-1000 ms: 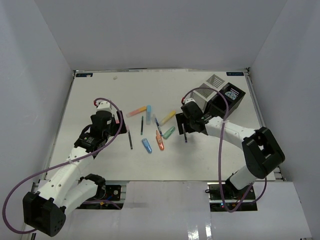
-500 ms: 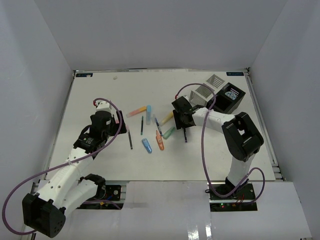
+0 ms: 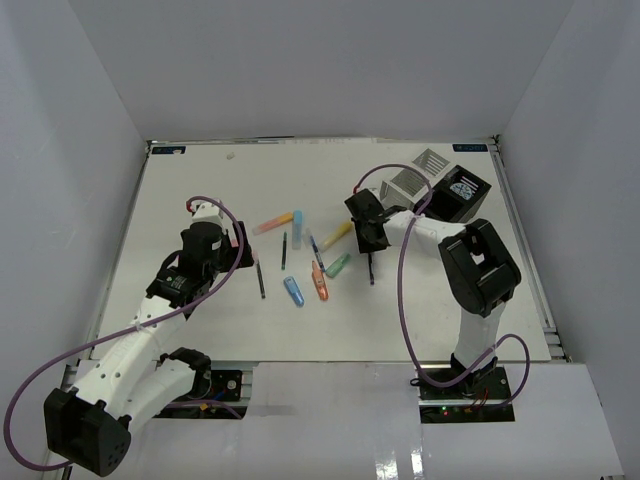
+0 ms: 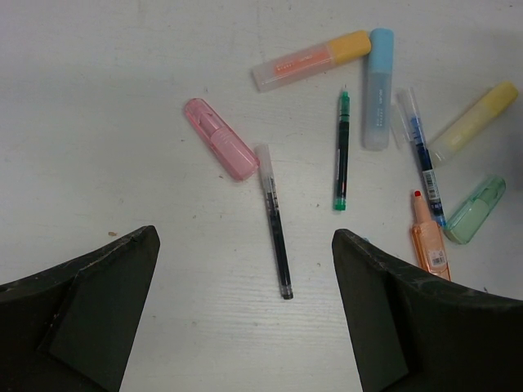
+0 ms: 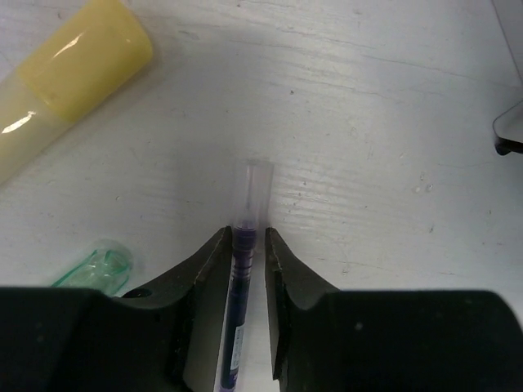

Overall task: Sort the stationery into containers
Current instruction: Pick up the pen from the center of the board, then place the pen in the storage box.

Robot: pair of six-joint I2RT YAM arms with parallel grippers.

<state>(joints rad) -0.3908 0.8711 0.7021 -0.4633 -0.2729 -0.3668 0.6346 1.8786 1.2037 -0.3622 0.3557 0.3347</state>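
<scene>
Right tool [image 5: 243,263]: fingers [image 5: 204,273] pressed in from both sides on a thin dark pen with a clear cap [image 5: 248,204], clamped on it just below the cap. The pen lies flat on the white tabletop [image 5: 368,98].

Near it, right wrist view:
- chunky yellow marker [image 5: 65,82], upper left, apart from the pen
- translucent green marker [image 5: 94,269], lower left, partly hidden behind the finger

Left tool [image 4: 245,237]: jaws wide apart, nothing held, hanging above the loose stationery.

Left wrist view, l. to r.:
- pink chunky marker [image 4: 219,149]
- black pen with a clear end [image 4: 274,220], just beside the pink one (can't tell if touching); its lower tip lies between the jaws
- thin green-tipped pen [image 4: 341,151]
- pale orange marker [image 4: 310,59] and light-blue marker [image 4: 377,86], ends meeting at the top
- blue-ink pen [image 4: 421,155]
- small orange marker with a red tip [image 4: 428,241], partly behind the right-hand finger

Containers, top view: white-grey slatted box [image 3: 430,162] and black slatted box [image 3: 440,212] stand side by side at the far right of the tabletop, just beyond the right tool. A round blue-white roll [image 3: 462,186] sits in the black one.
</scene>
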